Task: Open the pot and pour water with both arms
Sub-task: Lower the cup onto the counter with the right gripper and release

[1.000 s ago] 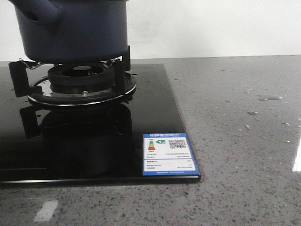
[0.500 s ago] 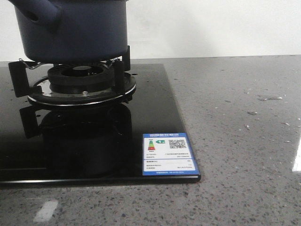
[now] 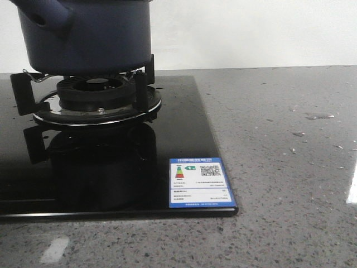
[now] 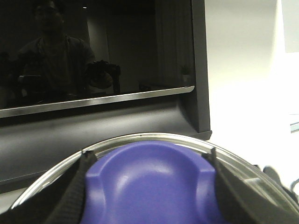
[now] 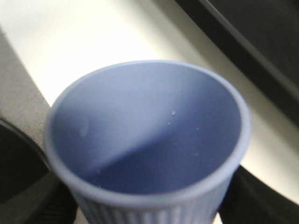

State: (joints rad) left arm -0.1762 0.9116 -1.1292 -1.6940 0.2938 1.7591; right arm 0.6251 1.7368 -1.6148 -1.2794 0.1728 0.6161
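Observation:
The dark navy-blue pot (image 3: 89, 39) stands on the gas burner (image 3: 97, 97) at the far left of the front view, its stubby tubular handle (image 3: 47, 17) pointing left; its top is cut off. Neither gripper shows in the front view. In the left wrist view my left gripper (image 4: 149, 161) is shut on the blue knob (image 4: 149, 191) of a glass lid with a metal rim (image 4: 154, 136). In the right wrist view my right gripper (image 5: 147, 207) is shut on a light blue ribbed cup (image 5: 140, 140). The water shows only as tiny drops (image 5: 174, 112) on the cup's inner wall.
The burner sits on a glossy black glass cooktop (image 3: 184, 128) with a blue energy label (image 3: 199, 182) at its near right corner. A grey speckled countertop (image 3: 279, 139) lies to the right. A dark panel (image 4: 93, 70) stands behind the lid.

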